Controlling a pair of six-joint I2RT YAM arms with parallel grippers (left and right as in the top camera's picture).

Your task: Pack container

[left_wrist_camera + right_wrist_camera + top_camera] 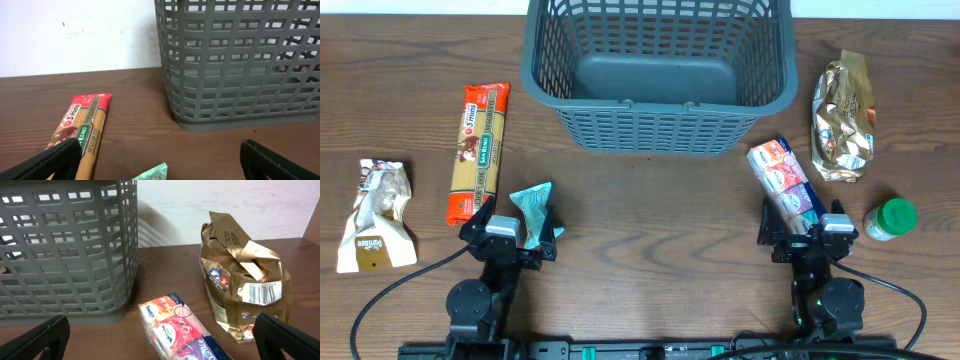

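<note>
The grey-blue lattice basket (pixel 658 70) stands at the back centre, with nothing inside; it also shows in the left wrist view (pixel 240 65) and the right wrist view (pixel 65 250). My left gripper (pixel 510 232) is open, raised at the front left, with a small mint-green packet (pixel 535 208) below its fingers, its tip seen in the left wrist view (pixel 152 173). My right gripper (pixel 802 230) is open at the front right, raised above a multicolour tissue pack (pixel 783 175), also seen in the right wrist view (pixel 175 327).
A spaghetti packet (pixel 478 150) lies left of the basket, seen again in the left wrist view (pixel 82 132). A white snack bag (pixel 378 215) lies far left. A gold foil bag (pixel 842 118), also in the right wrist view (pixel 242 290), and a green-lidded jar (pixel 891 220) are at right.
</note>
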